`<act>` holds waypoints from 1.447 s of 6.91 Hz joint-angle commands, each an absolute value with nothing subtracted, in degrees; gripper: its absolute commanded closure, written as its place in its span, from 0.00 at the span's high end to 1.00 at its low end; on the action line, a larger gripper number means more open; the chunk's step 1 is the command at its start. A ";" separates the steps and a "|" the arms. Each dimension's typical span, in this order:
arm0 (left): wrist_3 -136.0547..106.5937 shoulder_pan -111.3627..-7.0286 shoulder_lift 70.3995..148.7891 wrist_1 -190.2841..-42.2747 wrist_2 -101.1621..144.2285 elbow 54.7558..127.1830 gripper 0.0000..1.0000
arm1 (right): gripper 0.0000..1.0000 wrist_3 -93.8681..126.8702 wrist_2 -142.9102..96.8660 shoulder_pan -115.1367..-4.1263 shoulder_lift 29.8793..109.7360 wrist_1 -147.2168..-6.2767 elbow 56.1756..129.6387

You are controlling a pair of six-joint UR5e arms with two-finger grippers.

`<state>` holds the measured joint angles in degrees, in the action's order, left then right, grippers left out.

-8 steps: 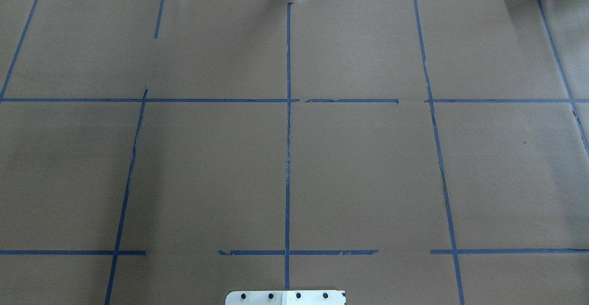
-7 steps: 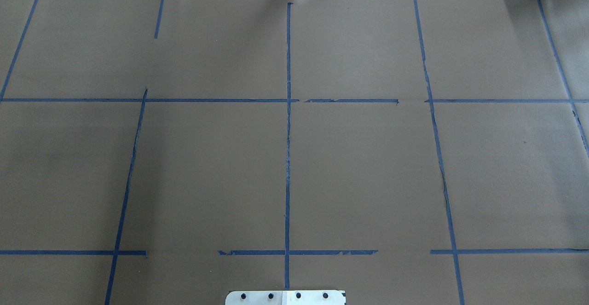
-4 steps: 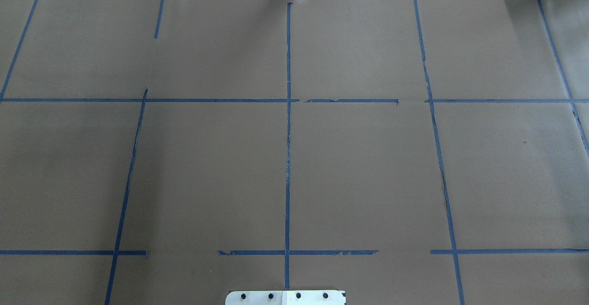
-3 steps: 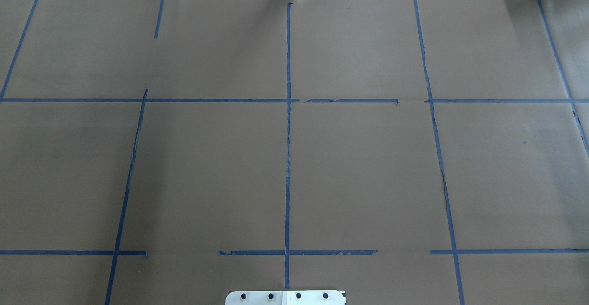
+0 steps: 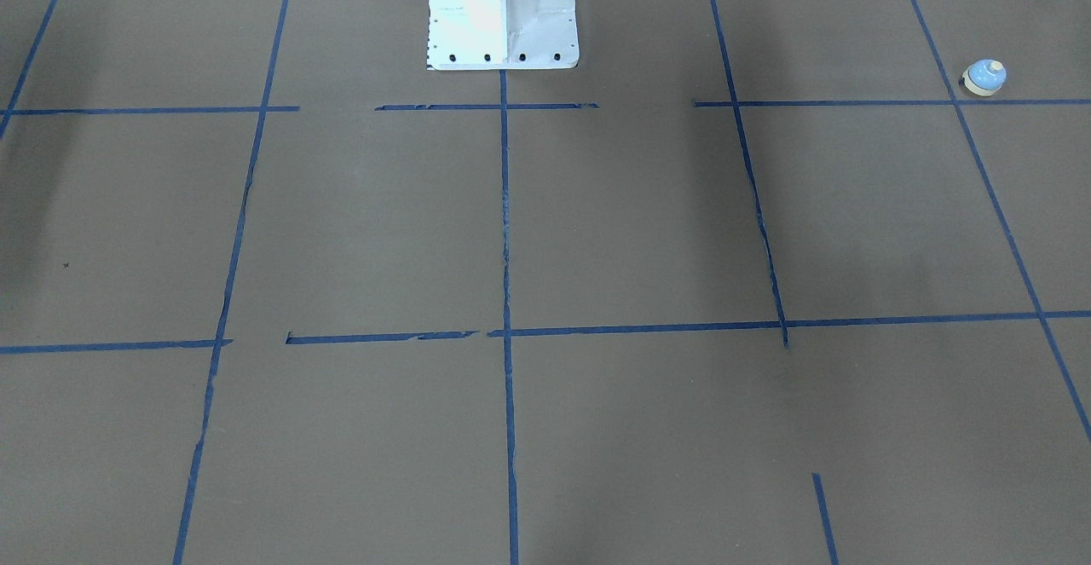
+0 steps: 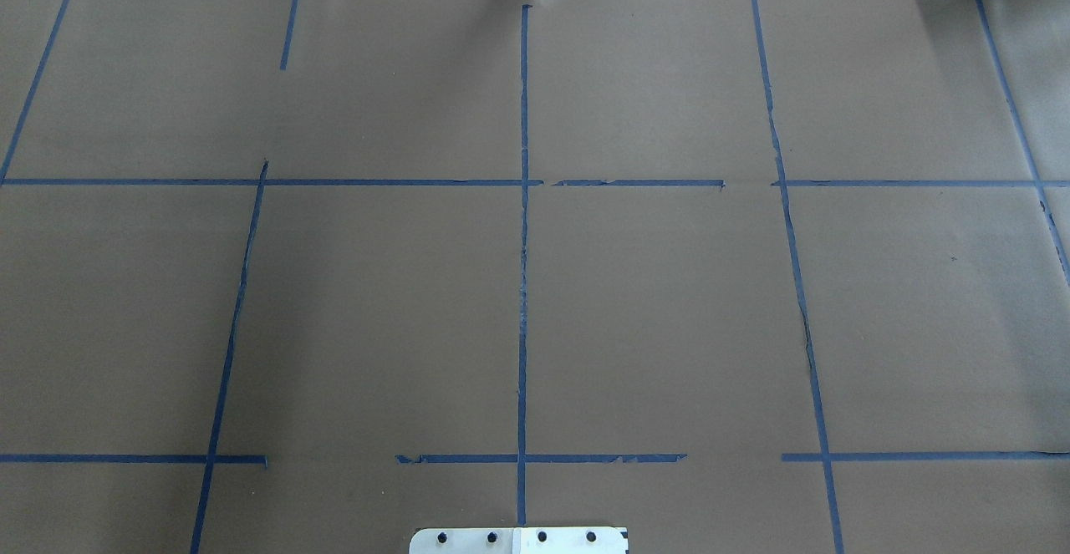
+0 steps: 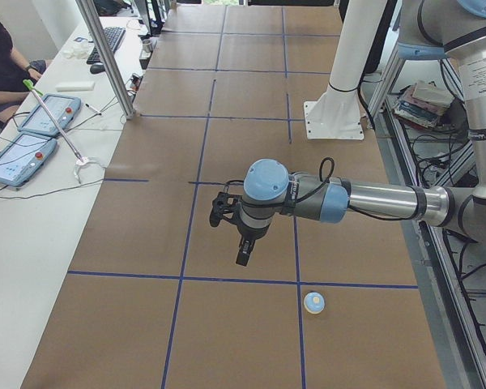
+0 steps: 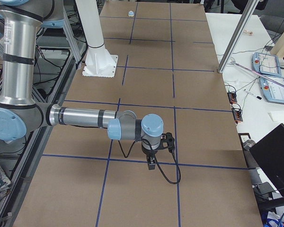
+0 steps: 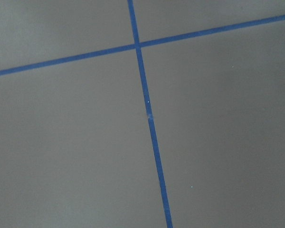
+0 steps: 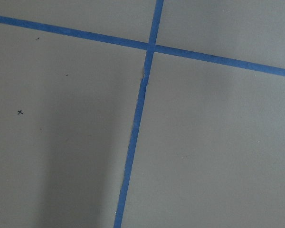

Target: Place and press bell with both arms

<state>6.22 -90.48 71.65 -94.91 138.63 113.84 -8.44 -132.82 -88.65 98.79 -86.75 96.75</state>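
The bell [image 5: 984,77], a small light-blue dome with a cream rim and button, stands on the brown paper near a blue tape crossing. It also shows in the exterior left view [image 7: 313,303] and far off in the exterior right view [image 8: 131,13]. My left gripper [image 7: 242,259] hangs above the paper, up and left of the bell and apart from it; I cannot tell if it is open. My right gripper [image 8: 151,164] hangs over the table's other end, far from the bell; I cannot tell its state. Both wrist views show only paper and tape.
The white pedestal [image 5: 503,11] stands at the robot's side of the table. A side bench with tablets [image 7: 32,134], an aluminium post [image 7: 105,57] and a seated person [image 7: 0,57] runs along the far edge. A black monitor [image 8: 274,156] stands by the right end.
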 commanded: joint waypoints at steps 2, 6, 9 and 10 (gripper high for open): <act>1.24 -77.58 68.58 -95.01 144.78 113.29 1.00 | 1.00 -8.52 -132.89 -88.68 98.79 -86.75 97.03; 1.23 -66.73 62.32 -96.49 132.65 109.88 1.00 | 1.00 -8.52 -133.07 -88.68 98.88 -86.75 97.21; -3.40 -62.08 61.36 -108.01 132.28 100.90 1.00 | 1.00 -8.44 -133.33 -88.68 101.67 -86.75 101.05; -3.51 -60.40 60.56 -108.10 132.28 100.81 1.00 | 1.00 -8.44 -133.33 -88.68 101.95 -86.84 101.60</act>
